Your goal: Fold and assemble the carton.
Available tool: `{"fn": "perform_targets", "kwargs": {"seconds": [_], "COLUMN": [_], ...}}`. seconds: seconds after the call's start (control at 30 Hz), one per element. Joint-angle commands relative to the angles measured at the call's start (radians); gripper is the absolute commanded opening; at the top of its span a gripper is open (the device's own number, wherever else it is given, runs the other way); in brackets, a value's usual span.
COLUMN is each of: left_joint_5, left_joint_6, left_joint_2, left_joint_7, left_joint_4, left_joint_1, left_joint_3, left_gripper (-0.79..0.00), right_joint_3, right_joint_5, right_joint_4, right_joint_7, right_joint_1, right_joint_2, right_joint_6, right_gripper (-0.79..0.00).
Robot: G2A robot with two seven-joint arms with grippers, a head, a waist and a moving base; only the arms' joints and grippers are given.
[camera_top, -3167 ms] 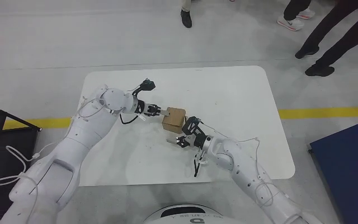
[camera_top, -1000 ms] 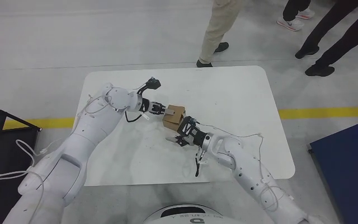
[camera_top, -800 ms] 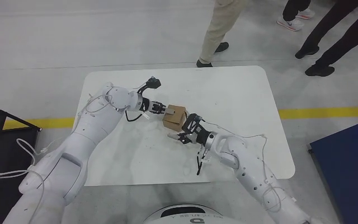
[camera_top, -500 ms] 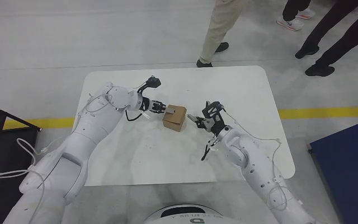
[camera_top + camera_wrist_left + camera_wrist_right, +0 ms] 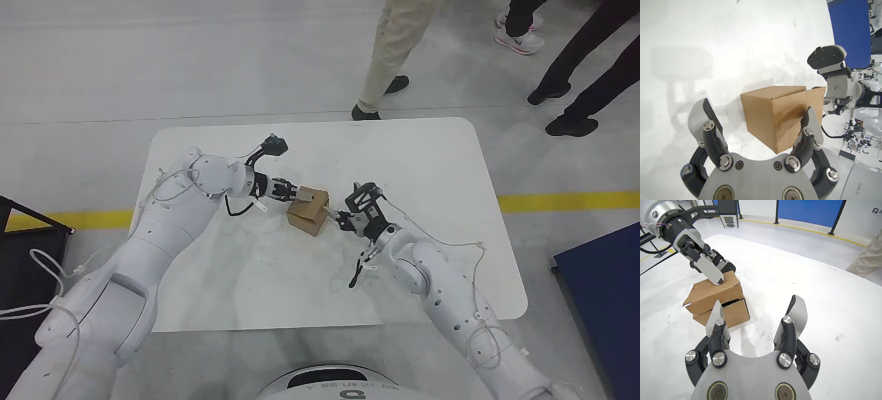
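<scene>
Carton looks light, thin, easily creased. Left gripper, spread apart, presses its top; right gripper, also apart, sits beside its gaping flaps: push those.

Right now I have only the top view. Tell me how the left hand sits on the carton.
Observer: The left hand is open. One finger presses on the upper panel of the carton; the other stands clear beside it.
Operator: Check the side facing the right hand.
Observer: A dark gap runs there between the upper panel and the flap below, so that face is not shut flat.
Operator: Report the right hand.
Observer: The right hand is open and grips nothing. I cannot tell whether its near finger touches the carton.
</scene>
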Motion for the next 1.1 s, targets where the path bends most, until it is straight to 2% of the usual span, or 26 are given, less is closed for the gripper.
{"fn": "perform_targets", "kwargs": {"seconds": [0.0,0.37,0.8,0.9,1.07], "left_joint_5": [-0.003,-0.017,-0.058,-0.109,-0.318], "left_joint_6": [-0.005,-0.023,-0.058,-0.083,-0.168], "left_joint_2": [0.0,0.003,-0.002,-0.003,-0.007], "left_joint_7": [0.0,-0.011,-0.03,-0.039,-0.091], "left_joint_4": [0.001,0.011,0.029,0.04,0.12], "left_joint_1": [0.001,0.001,-0.004,-0.001,0.01], "left_joint_3": [-0.003,-0.018,-0.029,-0.039,-0.087], "left_gripper": [0.0,0.0,0.0,0.0,0.0], "right_joint_3": [-0.003,-0.036,-0.047,-0.052,-0.056], "right_joint_5": [-0.002,-0.005,-0.002,-0.005,-0.006], "right_joint_4": [0.0,0.011,0.007,0.012,0.018], "right_joint_7": [0.005,0.031,0.035,0.04,0.042], "right_joint_1": [0.003,0.032,0.045,0.05,0.057], "right_joint_2": [-0.001,-0.015,-0.024,-0.026,-0.029], "right_joint_6": [0.002,0.024,0.031,0.032,0.031], "right_gripper": [-0.163,-0.172,-0.148,-0.142,-0.145]}}
